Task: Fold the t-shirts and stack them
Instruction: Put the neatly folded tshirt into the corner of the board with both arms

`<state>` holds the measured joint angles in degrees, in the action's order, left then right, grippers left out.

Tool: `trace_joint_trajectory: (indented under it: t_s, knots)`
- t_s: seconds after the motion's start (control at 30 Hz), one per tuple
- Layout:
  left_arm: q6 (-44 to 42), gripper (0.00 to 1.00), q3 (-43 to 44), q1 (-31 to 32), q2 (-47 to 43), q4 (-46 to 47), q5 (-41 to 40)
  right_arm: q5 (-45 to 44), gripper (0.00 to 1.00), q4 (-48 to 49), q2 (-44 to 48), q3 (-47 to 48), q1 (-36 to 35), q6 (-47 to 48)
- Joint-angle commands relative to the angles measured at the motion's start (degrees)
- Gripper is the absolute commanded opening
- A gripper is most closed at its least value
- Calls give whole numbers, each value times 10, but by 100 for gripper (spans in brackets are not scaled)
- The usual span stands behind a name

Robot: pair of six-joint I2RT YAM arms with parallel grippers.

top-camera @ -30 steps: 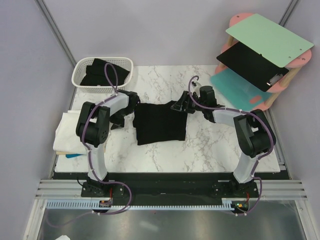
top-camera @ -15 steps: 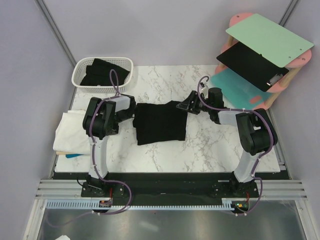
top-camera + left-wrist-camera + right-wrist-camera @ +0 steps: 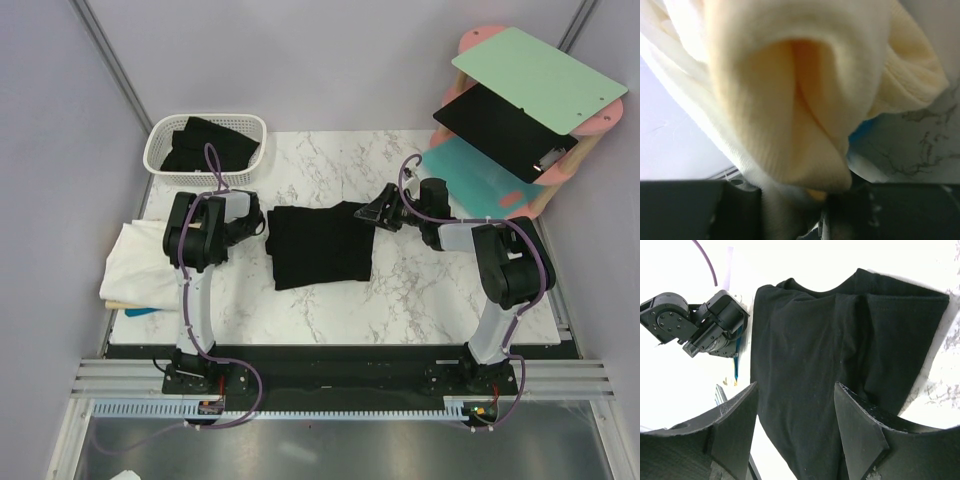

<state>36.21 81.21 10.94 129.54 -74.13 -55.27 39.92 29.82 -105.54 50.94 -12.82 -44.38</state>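
Seen from my remote station: the marble desk (image 3: pixel 430 290) fills the overhead view, and a tiered rack (image 3: pixel 530 100) of green, black and teal boards stands off its 2 o'clock corner. A black t-shirt (image 3: pixel 318 245) lies folded into a rough rectangle at the desk's centre, flat on the marble. A pile of cream and white t-shirts (image 3: pixel 140 265) sits at the 9 o'clock edge, overhanging it slightly. The white lattice basket (image 3: pixel 155 150) at 11 o'clock holds more black shirts (image 3: pixel 205 140).

The right pincer (image 3: pixel 795 387) is at the folded shirt's 2 o'clock corner, its fingers spread wide with only the black cloth showing below the gap. The left pincer (image 3: pixel 792 200) is pressed against the cream pile, and cream cloth bulges between its dark fingers. From that blurred close view I can tell that it is clamping the cloth.
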Motion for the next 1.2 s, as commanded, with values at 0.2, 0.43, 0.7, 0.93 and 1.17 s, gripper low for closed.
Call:
trace_joint_trajectory:
  t_s: [0.2, 0.43, 0.7, 0.93, 1.17]
  knots:
    - [12, 2, 42, 72, -41, 67, 110, 14, 69, 24, 6, -13, 5, 5]
    - [13, 2, 133, 139, 0, 52, 175, 15, 70, 8, 17, -20, 11, 18]
    - [30, 2, 243, 176, 33, 42, 252, 14, 70, -17, 32, -29, 20, 38]
    - [19, 21, 267, 179, 23, 40, 272, 2, 67, -62, 53, -22, 22, 62]
    - [33, 100, 232, 200, -46, 36, 220, -57, 63, -184, 106, 26, -11, 144]
